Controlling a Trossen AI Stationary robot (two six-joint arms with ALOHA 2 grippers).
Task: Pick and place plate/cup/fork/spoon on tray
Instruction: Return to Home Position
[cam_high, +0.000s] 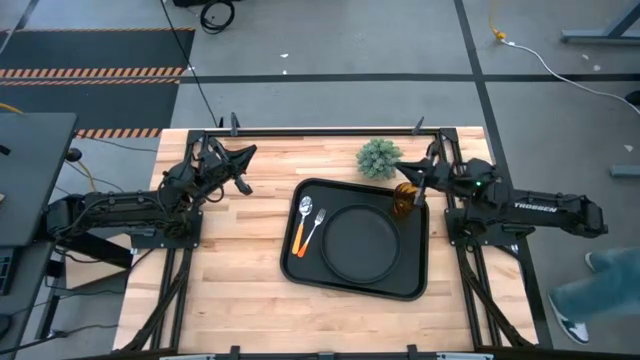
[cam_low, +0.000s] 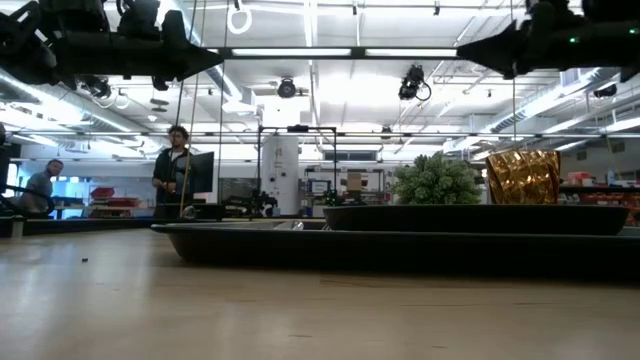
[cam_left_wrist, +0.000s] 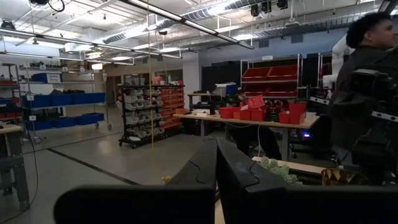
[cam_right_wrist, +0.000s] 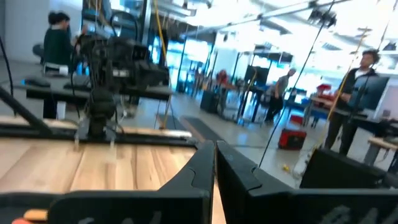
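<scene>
We see a pale wooden-plank desk (cam_high: 240, 260) standing on a grey concrete floor (cam_high: 330, 40) marked with dark lines and orange-and-black hazard stripes (cam_high: 95, 72). Long ceiling strip lights (cam_low: 330, 52) brighten the hall, where blue-bin shelving (cam_left_wrist: 65, 99) and red storage bins (cam_left_wrist: 255, 112) stand, with people beyond.

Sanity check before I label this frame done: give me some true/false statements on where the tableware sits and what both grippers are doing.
1. The plate lies on the tray. True.
2. The cup stands off the tray, on bare wood. False: it stands in the tray's corner near the plant ball.
3. The fork and spoon lie on the tray beside the plate. True.
4. The right gripper holds the cup. False: it is shut, empty, raised.
5. The left gripper is open. False: shut.
</scene>
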